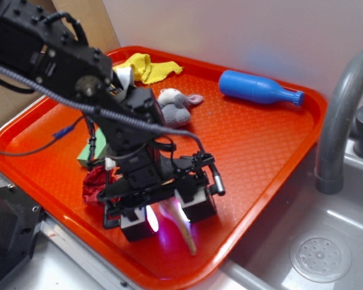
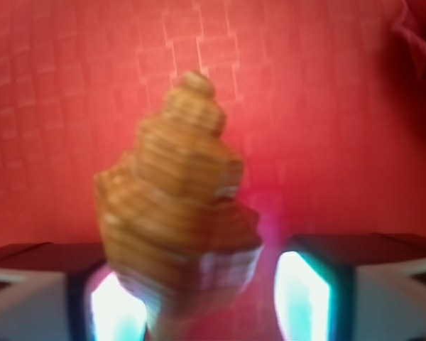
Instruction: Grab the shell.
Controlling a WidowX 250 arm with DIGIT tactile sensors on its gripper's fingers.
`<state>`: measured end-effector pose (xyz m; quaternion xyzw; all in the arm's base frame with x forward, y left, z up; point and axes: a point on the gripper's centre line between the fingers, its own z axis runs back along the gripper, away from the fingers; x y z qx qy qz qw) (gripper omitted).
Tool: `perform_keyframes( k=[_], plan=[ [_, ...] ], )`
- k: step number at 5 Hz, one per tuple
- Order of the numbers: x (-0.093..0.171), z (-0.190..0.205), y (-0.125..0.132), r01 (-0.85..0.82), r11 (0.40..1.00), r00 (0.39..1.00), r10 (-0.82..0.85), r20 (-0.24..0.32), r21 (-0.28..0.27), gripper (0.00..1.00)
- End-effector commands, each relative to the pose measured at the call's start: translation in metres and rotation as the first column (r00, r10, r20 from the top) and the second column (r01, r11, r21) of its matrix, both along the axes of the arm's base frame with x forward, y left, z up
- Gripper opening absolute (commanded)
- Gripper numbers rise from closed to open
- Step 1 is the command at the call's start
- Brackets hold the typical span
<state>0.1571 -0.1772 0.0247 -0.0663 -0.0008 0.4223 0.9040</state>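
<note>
— Where's the shell (image 1: 180, 225)?
— On the red tray (image 1: 254, 139), toward its 6 o'clock edge, tail pointing to 5 o'clock — right between the fingers (image 1: 190, 208).
— Clamped?
— No, apart. One pad looks close against it; the other stands clear.

I have the gripper (image 1: 167, 219) low over the red tray (image 1: 254, 157), jaws spread, with the shell (image 1: 183, 228) lying between them, its pointed tail sticking out past the fingertips. Just behind the gripper sits a crumpled red cloth (image 1: 97, 182); a green block (image 1: 95, 151) lies beyond that.
</note>
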Motion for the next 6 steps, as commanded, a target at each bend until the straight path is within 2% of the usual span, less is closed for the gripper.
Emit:
perform_keyframes(
  k=[1,2,3,4,5,6],
  plan=[
    [0.019,0.027,0.012,0.079,0.996,0.982,-0.085,0.171,0.045,0.0],
    [0.049,0.079,0.035,0.297,0.935,0.914,-0.337,0.227,0.193,0.0],
    [0.078,0.132,0.054,0.431,0.859,0.832,-0.497,0.247,0.274,0.0],
    [0.095,0.171,0.073,0.619,0.727,0.732,-0.671,0.116,0.299,0.0],
    [0.093,0.193,0.081,0.73,0.615,0.631,-0.774,0.052,0.3,0.0],
    [0.083,0.212,0.09,0.727,0.59,0.616,-0.786,0.045,0.35,0.0]
  ],
)
